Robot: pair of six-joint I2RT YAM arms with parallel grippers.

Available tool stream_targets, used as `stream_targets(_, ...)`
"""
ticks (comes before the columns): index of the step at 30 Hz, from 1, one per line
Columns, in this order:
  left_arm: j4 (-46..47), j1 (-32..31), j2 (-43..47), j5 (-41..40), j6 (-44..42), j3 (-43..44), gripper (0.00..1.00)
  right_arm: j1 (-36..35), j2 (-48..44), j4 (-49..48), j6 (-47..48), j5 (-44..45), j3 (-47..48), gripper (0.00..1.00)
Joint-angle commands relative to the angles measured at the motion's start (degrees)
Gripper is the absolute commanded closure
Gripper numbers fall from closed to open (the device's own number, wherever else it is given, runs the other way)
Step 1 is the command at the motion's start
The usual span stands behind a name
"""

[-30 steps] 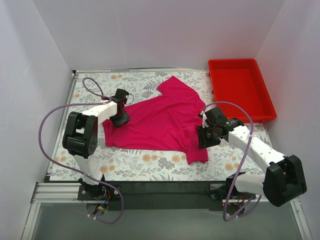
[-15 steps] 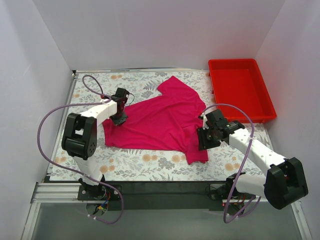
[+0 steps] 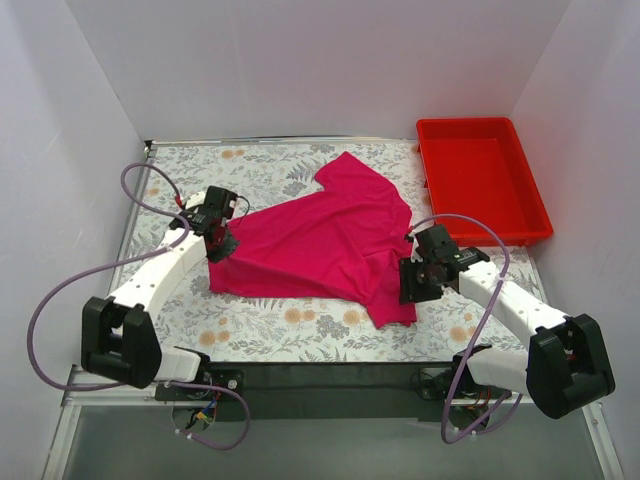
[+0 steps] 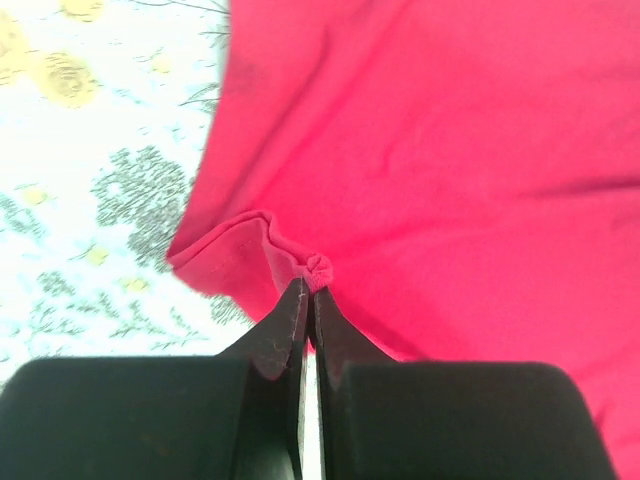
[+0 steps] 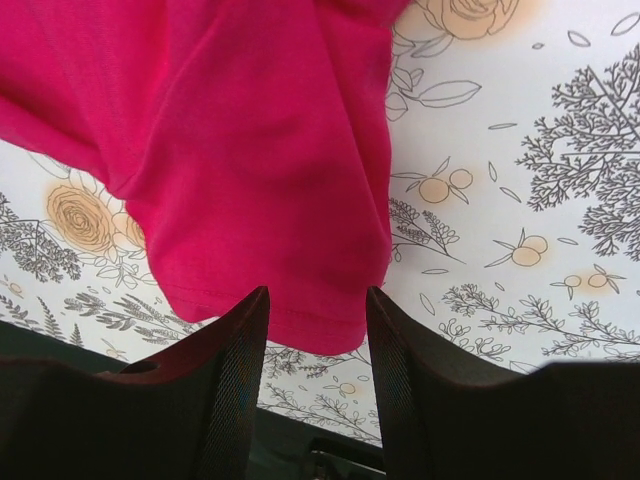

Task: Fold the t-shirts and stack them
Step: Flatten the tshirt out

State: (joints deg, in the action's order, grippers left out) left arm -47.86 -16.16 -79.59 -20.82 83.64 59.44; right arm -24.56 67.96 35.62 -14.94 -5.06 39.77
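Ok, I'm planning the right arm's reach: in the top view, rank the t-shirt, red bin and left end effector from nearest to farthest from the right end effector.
From the right end effector:
1. t-shirt, its sleeve directly under the open fingers.
2. red bin, beyond it, at the far right.
3. left end effector, across the shirt on the left, shut on its edge.

item: one t-shirt (image 3: 320, 240), short-sleeved
colour: plain magenta-pink all over, no print
fabric: thin and soft, with shallow creases
pose: opened out and unfolded, lying aslant
place: around the middle of the flowered surface (image 3: 270, 165)
far end: a sleeve pointing toward the far edge
near right end: a hemmed flap lying flat, reaching toward the near edge
left edge: bunched into a small pucker at the hem, nipped in the closed tips of the left pincer (image 4: 308, 290)
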Motion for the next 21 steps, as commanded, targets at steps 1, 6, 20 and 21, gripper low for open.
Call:
stream_targets(1, -3.6, -0.1, 6.2, -2.7, -0.2, -1.4, 1.0, 0.6, 0.2, -2.8, -1.9, -1.9, -1.8, 0.57)
stream_targets(6, -4.8, 0.0, 12.3, -4.6, -1.0, -3.9, 1.0, 0.6, 0.3, -6.0, -2.4, -6.4, -4.2, 0.58)
stream_targets(20, -7.2, 0.3, 18.8, -5.9, -3.1, -3.2, 1.0, 0.6, -3.9, -6.3, -8.7, 2.8, -7.6, 0.59)
stream_targets(21, -7.3, 0.3, 18.9, -6.0, -3.4, -3.1, 1.0, 0.6, -4.1, -6.3, -8.8, 2.9, -7.7, 0.59)
